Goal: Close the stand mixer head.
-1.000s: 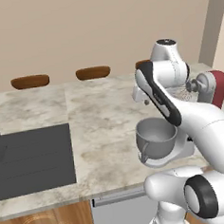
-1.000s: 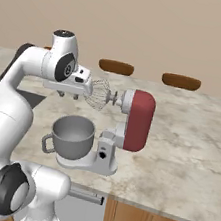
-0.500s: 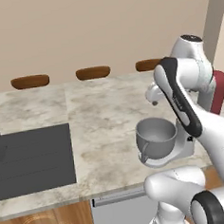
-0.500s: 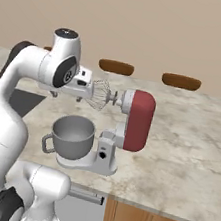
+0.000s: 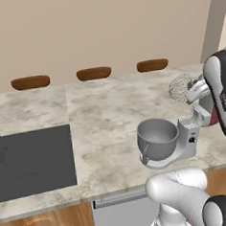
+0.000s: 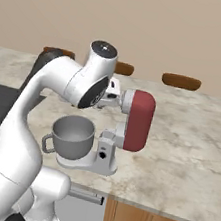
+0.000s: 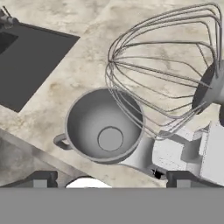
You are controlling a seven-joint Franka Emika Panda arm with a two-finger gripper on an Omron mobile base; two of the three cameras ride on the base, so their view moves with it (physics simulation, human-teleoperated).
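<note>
Jaws spread wide, nothing gripped; fingertips [image 7: 41,178] seen at bottom of hand view, with whisk [image 7: 168,74] and bowl [image 7: 105,124] ahead. Mixer head [image 6: 139,119] raised, tilted back on hinge above grey base [image 6: 107,152], whisk held clear of bowl. Gripper [image 7: 109,179] positioned near front hub, above bowl. Step judged: downward push on head. Contact best made on top of red housing near front, not on whisk wires; push to be followed along hinge arc until head is seated over bowl.
</note>
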